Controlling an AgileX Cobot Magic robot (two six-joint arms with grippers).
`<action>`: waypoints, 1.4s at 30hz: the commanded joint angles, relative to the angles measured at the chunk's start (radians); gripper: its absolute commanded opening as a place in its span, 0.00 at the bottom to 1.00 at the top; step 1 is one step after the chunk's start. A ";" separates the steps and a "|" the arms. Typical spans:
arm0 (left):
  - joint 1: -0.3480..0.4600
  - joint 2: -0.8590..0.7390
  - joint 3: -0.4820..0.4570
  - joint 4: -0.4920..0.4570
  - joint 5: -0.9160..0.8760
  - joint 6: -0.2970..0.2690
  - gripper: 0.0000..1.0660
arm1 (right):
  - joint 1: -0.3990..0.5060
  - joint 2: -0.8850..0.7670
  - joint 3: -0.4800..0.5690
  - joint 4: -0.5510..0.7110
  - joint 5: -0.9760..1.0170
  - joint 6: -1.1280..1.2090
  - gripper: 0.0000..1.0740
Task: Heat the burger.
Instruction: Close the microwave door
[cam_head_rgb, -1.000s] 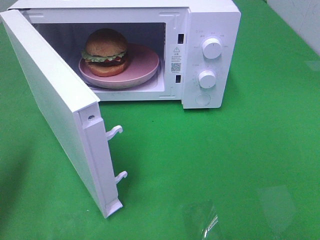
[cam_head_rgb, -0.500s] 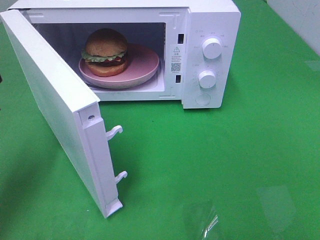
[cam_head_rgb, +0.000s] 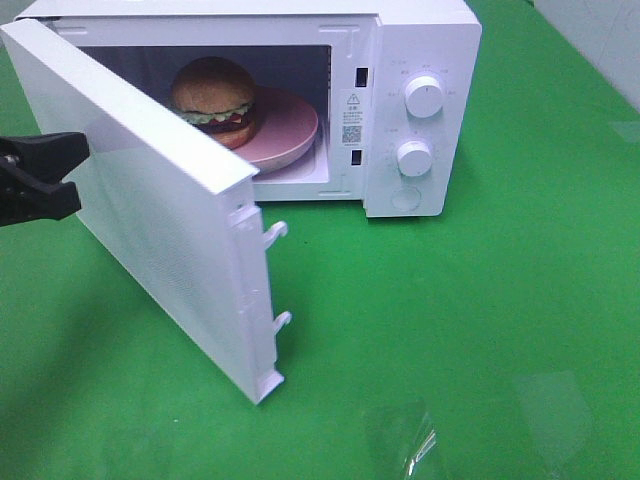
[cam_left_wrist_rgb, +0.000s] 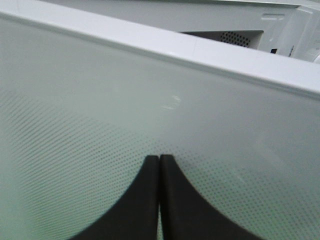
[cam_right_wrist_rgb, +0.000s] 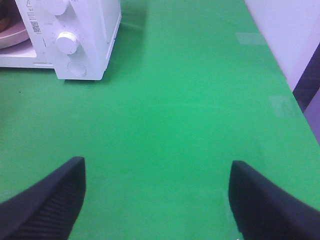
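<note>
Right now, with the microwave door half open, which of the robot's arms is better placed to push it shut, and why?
Left. The left gripper, shut, is right at the door's outer face. The right gripper hangs open over the green table, away from the door.

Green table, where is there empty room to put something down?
The green table is bare right of the white microwave and in front of its knobs. It is crowded left, around the half-open white door and the black left gripper.

Door (cam_head_rgb: 150, 200) hides part of burger (cam_head_rgb: 213, 85)
</note>
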 joint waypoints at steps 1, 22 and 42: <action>-0.013 0.031 -0.034 -0.007 -0.012 0.001 0.00 | -0.005 -0.027 0.002 0.003 -0.007 0.005 0.71; -0.184 0.195 -0.213 -0.104 0.045 0.030 0.00 | -0.005 -0.027 0.002 0.004 -0.008 0.005 0.71; -0.351 0.306 -0.379 -0.273 0.106 0.115 0.00 | -0.005 -0.027 0.002 0.004 -0.008 0.005 0.71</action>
